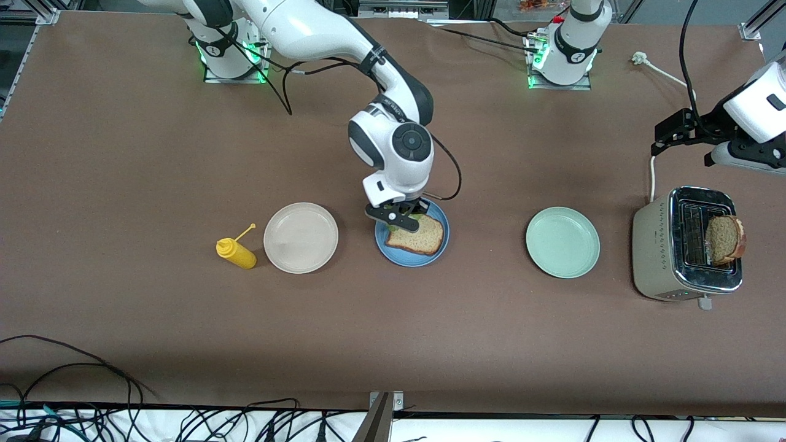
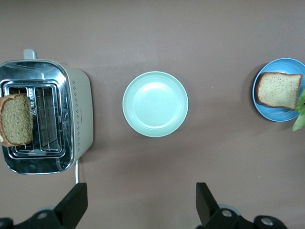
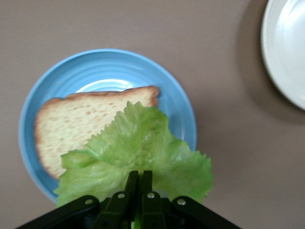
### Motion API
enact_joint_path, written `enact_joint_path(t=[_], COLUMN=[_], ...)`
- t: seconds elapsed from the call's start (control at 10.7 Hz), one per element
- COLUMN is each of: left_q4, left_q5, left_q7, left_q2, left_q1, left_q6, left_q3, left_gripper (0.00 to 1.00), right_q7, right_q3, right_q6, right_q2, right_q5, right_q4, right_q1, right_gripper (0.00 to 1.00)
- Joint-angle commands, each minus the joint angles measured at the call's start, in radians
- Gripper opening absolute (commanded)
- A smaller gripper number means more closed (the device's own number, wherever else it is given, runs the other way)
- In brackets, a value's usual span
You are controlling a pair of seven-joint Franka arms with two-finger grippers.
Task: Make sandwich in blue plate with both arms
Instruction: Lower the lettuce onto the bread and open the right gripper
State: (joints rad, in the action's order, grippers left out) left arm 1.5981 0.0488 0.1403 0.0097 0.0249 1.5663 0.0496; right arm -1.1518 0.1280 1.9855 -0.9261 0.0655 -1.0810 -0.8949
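Note:
The blue plate lies mid-table with one slice of brown bread flat on it. My right gripper hangs just over the plate's rim, shut on a frilly green lettuce leaf. In the right wrist view the right gripper pinches the leaf's edge, and the leaf covers part of the bread on the blue plate. A second slice of bread stands in the toaster. My left gripper is open and empty, up in the air near the toaster; in the front view the left gripper waits there.
A pale green plate sits between the blue plate and the toaster. A beige plate and a yellow mustard bottle lie toward the right arm's end. A white plug and cord run to the toaster.

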Motion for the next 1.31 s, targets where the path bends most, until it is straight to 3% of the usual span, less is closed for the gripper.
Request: enact_joint_path(t=[0.0, 0.28, 0.56, 0.65, 0.75, 0.84, 1.21], left_q4=[0.003, 0.003, 0.005, 0.005, 0.003, 0.003, 0.005], left_q5=[-0.009, -0.009, -0.009, -0.009, -0.009, -0.009, -0.009], left_q7=[-0.008, -0.008, -0.008, -0.008, -0.008, -0.008, -0.008], left_q2=[-0.01, -0.008, -0.01, -0.01, -0.01, -0.01, -0.01], left_q1=[0.003, 0.003, 0.003, 0.003, 0.003, 0.004, 0.004], left_q6=[0.005, 0.005, 0.005, 0.005, 0.005, 0.005, 0.005], left_q3=[0.004, 0.004, 0.004, 0.004, 0.004, 0.004, 0.004], left_gripper=[1.0, 1.0, 1.0, 1.0, 1.0, 1.0, 1.0], right_q7=[-0.167, -0.194, -0.18, -0.172, -0.154, -0.131, -0.028], right_q3=[0.001, 0.009, 0.012, 0.013, 0.024, 0.031, 0.048], right_q6=[0.045, 0.124, 0.125, 0.127, 0.131, 0.136, 0.121], right_q2=[-0.1, -0.161, -0.165, -0.165, -0.165, -0.163, -0.154], right_q5=[-0.001, -0.009, -0.012, -0.013, -0.029, -0.07, -0.072], right_q4=[0.149, 0.159, 0.159, 0.159, 0.158, 0.158, 0.153], right_q1=[-0.019, -0.039, -0.038, -0.038, -0.039, -0.048, -0.045], right_gripper=[0.0, 0.0, 0.0, 0.33, 0.99, 1.0, 1.0])
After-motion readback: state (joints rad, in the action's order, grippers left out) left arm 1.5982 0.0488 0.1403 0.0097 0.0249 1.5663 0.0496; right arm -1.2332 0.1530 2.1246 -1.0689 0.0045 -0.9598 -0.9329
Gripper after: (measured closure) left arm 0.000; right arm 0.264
